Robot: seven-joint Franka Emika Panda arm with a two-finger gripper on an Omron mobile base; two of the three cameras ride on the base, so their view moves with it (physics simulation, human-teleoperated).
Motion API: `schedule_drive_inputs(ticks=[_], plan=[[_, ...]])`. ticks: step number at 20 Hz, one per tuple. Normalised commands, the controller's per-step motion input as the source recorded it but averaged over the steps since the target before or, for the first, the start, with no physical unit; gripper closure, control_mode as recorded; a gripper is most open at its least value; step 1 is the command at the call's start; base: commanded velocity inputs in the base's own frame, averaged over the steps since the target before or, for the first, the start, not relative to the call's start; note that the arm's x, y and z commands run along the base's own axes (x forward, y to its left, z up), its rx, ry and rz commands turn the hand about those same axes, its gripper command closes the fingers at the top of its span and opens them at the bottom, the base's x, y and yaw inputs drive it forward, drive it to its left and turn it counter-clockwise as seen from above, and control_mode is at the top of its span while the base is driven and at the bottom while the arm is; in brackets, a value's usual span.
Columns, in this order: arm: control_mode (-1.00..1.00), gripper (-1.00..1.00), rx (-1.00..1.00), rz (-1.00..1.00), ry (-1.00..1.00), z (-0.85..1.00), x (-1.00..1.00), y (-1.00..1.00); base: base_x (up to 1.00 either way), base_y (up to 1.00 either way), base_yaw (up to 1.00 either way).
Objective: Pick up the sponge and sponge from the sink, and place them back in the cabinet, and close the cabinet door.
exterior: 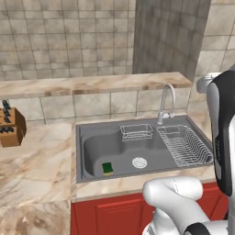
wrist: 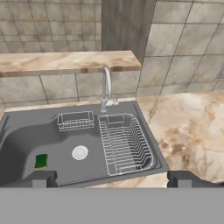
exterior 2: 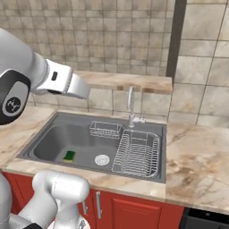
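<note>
Where the basin floor meets the near left corner of the sink [exterior: 87,137], one green-topped sponge [exterior: 107,168] is seen lying flat, just left of the round white drain [exterior: 139,162] and apart from it. A small wire rack [exterior: 136,132] is set against the back wall of the basin, and a larger wire dish rack [exterior: 184,145] occupies the right part of the sink; nothing is held in either. A curved silver faucet [exterior: 166,103] is mounted at the back rim. The sink is sunk into a marble counter [exterior: 36,156], with a knife block [exterior: 10,126] at its left edge. The claw [wrist: 112,178] is held wide open above the near rim, gripping nothing.
</note>
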Motion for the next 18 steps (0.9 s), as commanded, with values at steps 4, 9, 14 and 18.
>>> schedule_drive_inputs(ticks=[4, 9, 14, 18], plan=[[1.00, -1.00, 0.00, 0.00, 0.00, 0.00, 0.00, 0.00, 0.31, 0.39, -0.01], [1.00, -1.00, 0.00, 0.00, 0.00, 0.00, 0.00, 0.00, 0.40, 0.12, 0.00], [1.00, -1.00, 0.00, 0.00, 0.00, 0.00, 0.00, 0.00, 0.45, 0.00, 0.00], [1.00, -1.00, 0.00, 0.00, 0.00, 0.00, 0.00, 0.00, 0.46, 0.00, 0.00]])
